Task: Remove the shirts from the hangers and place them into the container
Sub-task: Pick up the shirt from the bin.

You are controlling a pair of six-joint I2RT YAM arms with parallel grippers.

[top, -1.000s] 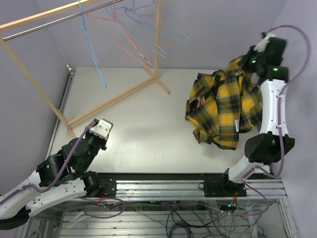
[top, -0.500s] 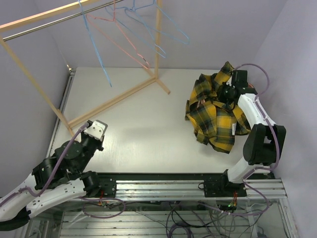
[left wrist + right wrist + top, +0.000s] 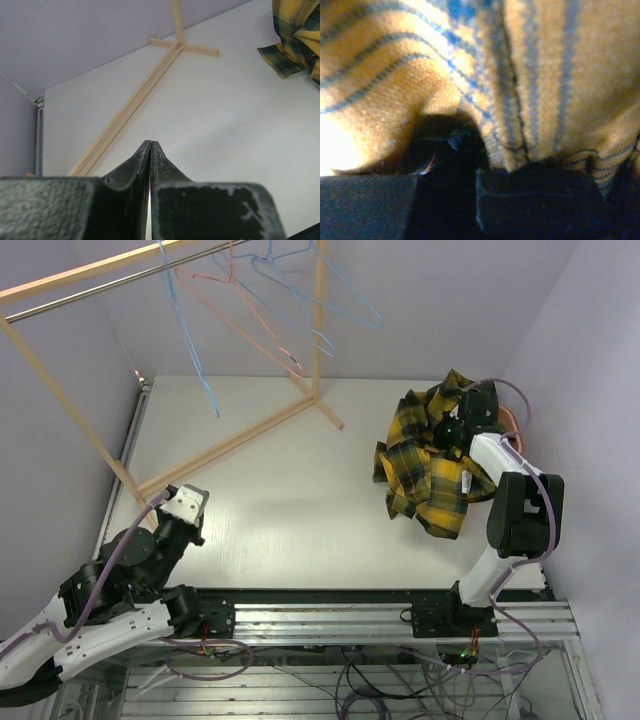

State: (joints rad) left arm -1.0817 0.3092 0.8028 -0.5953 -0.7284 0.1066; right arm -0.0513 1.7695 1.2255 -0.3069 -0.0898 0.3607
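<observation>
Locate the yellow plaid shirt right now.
Top view: the yellow plaid shirt is heaped at the right of the table, right claw pressed into its upper folds.

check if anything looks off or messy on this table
The yellow plaid shirt lies in a crumpled heap on the right side of the table instead of flat. It is bunched around the right end effector, which is shut on its fabric.

Open surface [image 3: 300,510] runs from 6 o'clock through the centre. The wooden rack's foot [image 3: 235,440] bars the way from 9 to 12 o'clock, with wire hangers [image 3: 270,310] dangling above it. The heaped plaid shirt [image 3: 430,475] fills 2 to 3 o'clock.
</observation>
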